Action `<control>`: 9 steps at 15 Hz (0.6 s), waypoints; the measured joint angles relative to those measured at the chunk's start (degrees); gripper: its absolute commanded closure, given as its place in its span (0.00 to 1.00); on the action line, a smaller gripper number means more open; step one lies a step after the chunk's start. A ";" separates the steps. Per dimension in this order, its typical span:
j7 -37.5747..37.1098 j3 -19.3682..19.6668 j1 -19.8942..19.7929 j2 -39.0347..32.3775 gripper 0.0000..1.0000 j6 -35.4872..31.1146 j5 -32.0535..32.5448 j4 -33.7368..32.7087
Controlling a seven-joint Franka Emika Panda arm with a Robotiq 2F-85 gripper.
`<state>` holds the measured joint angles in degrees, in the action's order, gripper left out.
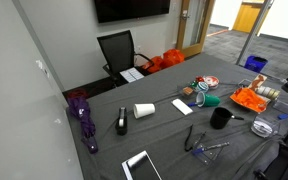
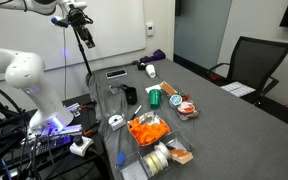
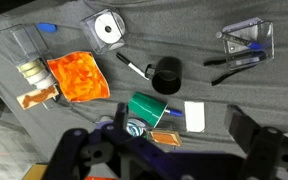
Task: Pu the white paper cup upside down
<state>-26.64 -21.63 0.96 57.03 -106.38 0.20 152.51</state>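
- Gripper (image 3: pixel 164 140): in the wrist view its two fingers stand wide apart with nothing between them, so it is released and empty. In an exterior view the gripper (image 2: pixel 83 32) hangs high over the robot's end of the table (image 2: pixel 199 110).
- Below the wrist camera lie the orange bag (image 3: pixel 77 78), the black mug (image 3: pixel 166 74), the green cup (image 3: pixel 146 106) and the flat white card (image 3: pixel 194 115). None of these is the task's thing.
- Farther out, the white paper cup (image 1: pixel 144 110) lies on its side on the grey cloth, apart from the card and well apart from the mug. In an exterior view it shows as a small white shape (image 2: pixel 151 71) near the purple umbrella (image 2: pixel 156 57). The wrist view shows only bits of it behind the right finger.
- Step in hand, as I judge it: the approach has not begun, and nothing of the task is done.
- Next move, as I judge it: carry the open fingers across the table past the mug, come down over the cup, and close across its wall lightly, since thin paper would crush. Then lift it, turn it until the rim faces down, and set it on a bare patch of cloth.
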 measured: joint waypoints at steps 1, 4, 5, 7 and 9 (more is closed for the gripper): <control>0.00 0.00 0.00 0.00 0.00 0.00 0.00 0.00; 0.00 0.00 0.00 0.00 0.00 0.00 0.00 0.00; 0.00 0.00 0.00 0.00 0.00 0.00 0.00 0.00; 0.00 0.00 0.00 0.00 0.00 0.00 0.00 0.00; -0.65 -0.07 0.00 -0.12 0.00 0.00 -0.02 0.03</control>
<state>-27.28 -21.70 0.96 56.91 -106.38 0.18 152.55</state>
